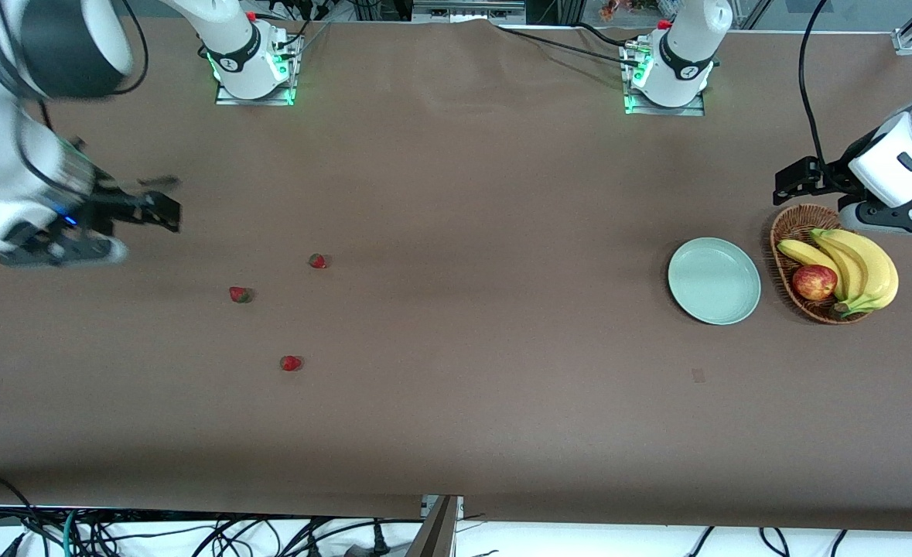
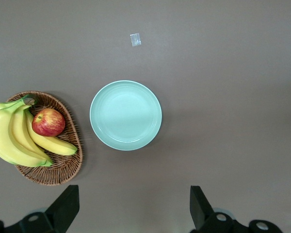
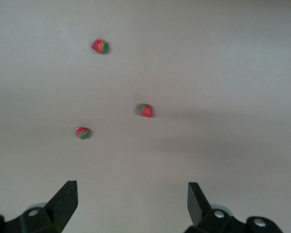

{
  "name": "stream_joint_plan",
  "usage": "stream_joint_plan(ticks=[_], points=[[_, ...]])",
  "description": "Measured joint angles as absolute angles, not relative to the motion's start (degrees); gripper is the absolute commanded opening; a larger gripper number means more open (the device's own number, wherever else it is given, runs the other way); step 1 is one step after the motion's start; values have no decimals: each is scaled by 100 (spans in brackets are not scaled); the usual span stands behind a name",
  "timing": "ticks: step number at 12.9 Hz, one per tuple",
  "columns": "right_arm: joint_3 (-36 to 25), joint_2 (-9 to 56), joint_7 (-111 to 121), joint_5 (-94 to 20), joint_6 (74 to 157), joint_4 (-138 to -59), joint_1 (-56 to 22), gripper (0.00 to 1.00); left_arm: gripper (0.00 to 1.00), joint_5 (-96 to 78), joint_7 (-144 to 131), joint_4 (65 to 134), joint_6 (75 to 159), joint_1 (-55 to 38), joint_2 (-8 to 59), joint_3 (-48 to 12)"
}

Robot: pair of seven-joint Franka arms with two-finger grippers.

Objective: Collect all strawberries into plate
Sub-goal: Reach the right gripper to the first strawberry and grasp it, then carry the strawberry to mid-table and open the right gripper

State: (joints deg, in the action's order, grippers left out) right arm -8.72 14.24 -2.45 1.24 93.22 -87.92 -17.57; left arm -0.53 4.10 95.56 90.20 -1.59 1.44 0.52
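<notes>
Black fingers (image 3: pixel 63 204) of the right gripper (image 3: pixel 131 206) are standing wide apart, holding nothing and touching nothing; it is hanging over bare cloth at the right arm's end of the table. The left gripper (image 2: pixel 135 208) is likewise showing its two fingers (image 2: pixel 65 206) spread fully, empty, and is hanging at the left arm's end, over the cloth just beside the basket (image 1: pixel 784 232).

Count: three strawberries, one plate (image 1: pixel 714 280), one basket, one apple (image 1: pixel 814 281), one bunch of bananas (image 1: pixel 858 267).

The strawberries are looking tiny and red with green caps, all lying loose on the brown cloth (image 1: pixel 456 387) near the right gripper. One (image 1: pixel 317 261) is lying farthest from the front camera, a second (image 1: pixel 240 294) is lying nearer, toward the right arm's end, and the third (image 1: pixel 291 363) is lying nearest the camera. All three are sitting well apart from each other.

The plate is showing round, pale mint-green, shallow-rimmed, and holding nothing. It is sitting just beside the wicker basket, apart from it, and well apart from the strawberries. The apple and bananas are resting in the basket, touching.
</notes>
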Motion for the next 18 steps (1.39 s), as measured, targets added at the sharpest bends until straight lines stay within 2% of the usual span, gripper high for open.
stream_joint_plan(ticks=[2, 7, 12, 18], points=[[-851, 2089, -248, 132, 9410, -8782, -1919, 100, 100, -53, 410, 9557, 9012, -158, 159, 53], [-869, 3334, -84, 79, 10579, -8876, -1913, 100, 100, -53, 410, 9552, 9011, -159, 181, 52], [-949, 3508, 1152, -553, 11823, -9976, -1377, 94, 100, -53, 410, 9549, 9011, -163, 196, 49], [-868, 3595, 1402, -756, 12396, -10333, -1225, 70, 100, -235, 367, 9547, 9012, -166, 197, 50]])
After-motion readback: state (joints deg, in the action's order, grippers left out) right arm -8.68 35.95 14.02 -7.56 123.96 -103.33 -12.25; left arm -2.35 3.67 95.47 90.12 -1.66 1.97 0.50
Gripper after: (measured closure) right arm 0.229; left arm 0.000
